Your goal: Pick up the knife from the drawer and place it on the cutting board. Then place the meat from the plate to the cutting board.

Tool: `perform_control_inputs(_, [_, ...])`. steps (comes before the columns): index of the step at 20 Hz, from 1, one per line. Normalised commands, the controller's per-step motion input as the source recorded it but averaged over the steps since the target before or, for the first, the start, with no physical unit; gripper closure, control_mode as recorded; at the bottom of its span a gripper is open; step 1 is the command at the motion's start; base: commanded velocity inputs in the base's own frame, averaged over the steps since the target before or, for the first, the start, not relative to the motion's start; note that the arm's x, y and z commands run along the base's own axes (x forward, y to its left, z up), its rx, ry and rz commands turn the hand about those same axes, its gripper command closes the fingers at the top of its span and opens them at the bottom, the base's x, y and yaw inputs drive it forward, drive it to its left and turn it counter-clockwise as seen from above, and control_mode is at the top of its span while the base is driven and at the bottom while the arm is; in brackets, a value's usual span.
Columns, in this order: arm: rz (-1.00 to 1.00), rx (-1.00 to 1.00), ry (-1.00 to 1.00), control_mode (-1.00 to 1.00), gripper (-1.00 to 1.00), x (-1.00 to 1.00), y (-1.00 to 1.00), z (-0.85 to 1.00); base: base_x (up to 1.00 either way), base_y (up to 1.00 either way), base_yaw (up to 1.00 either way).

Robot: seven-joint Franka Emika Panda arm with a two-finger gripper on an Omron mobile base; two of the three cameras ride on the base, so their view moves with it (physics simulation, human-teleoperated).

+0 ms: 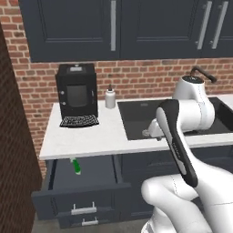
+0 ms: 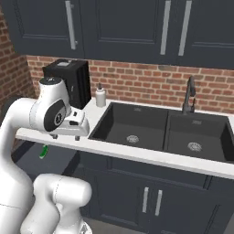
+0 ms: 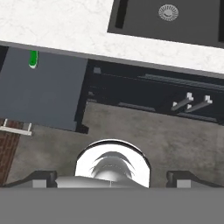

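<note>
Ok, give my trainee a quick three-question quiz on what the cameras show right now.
1. True or false: the drawer is open.
2. Where does the knife lie? A) on the counter B) in the drawer C) in the sink
3. Fill in: the pincer stands ____ and holds nothing.

Key: 1 true. 2 B, its green handle shows under the counter's edge. 3 open.
</note>
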Motion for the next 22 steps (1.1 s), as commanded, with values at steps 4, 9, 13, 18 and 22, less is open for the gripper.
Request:
perform_control_inputs(4, [0.00, 0.00, 0.00, 1.00, -1.00, 0.00, 0.00, 0.00, 0.00, -0.68, 0.26])
perform_control_inputs(9, [0.00, 0.00, 0.00, 1.00, -1.00, 0.00, 0.00, 0.00, 0.00, -0.13, 0.28])
perform_control_inputs(13, [0.00, 0.00, 0.00, 1.00, -1.00, 0.00, 0.00, 0.00, 0.00, 0.03, 0.26])
perform_control_inputs(18, [0.00, 0.00, 0.00, 1.00, -1.00, 0.00, 0.00, 0.00, 0.16, 0.00, 0.29])
perform_control_inputs(22, [0.00, 0.00, 0.00, 1.00, -1.00, 0.00, 0.00, 0.00, 0.32, -0.08, 0.33])
